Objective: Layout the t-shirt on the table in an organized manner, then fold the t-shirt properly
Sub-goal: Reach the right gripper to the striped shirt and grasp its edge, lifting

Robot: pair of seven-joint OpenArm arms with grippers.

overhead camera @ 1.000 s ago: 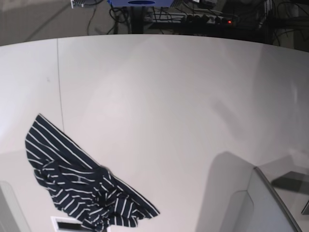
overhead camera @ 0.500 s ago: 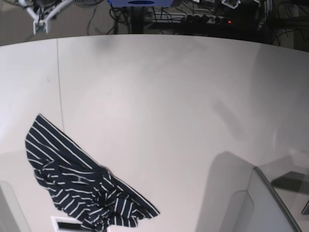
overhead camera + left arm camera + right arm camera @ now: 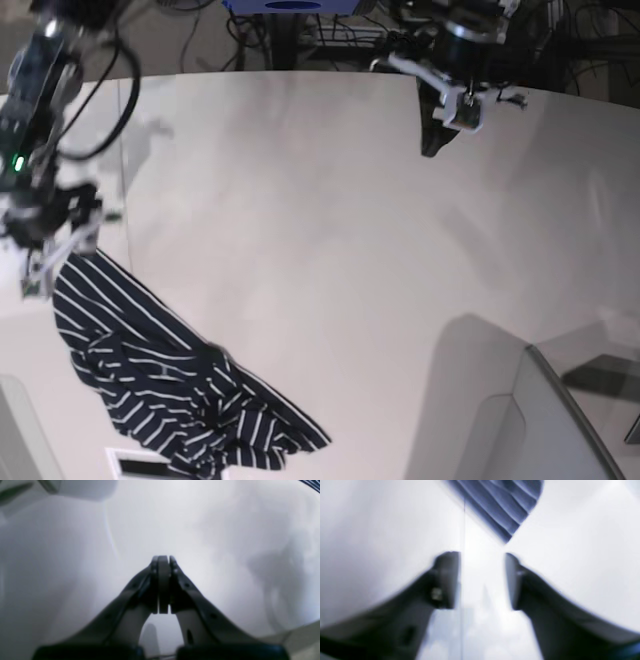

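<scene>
Lying bunched on the tabletop point(image 3: 330, 230), the t-shirt point(image 3: 160, 375) runs off the frame's lower edge. The right gripper point(image 3: 482, 580) (blurred) hangs over its corner with jaws wide; the left gripper point(image 3: 163, 585) has jaws pressed together, empty.

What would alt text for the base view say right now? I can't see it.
A crumpled t-shirt lies bunched at the near left of the table. The right gripper hangs just above the shirt's far corner, its jaws unclear here; the left gripper hovers over the bare far side, tips together, holding nothing.
</scene>
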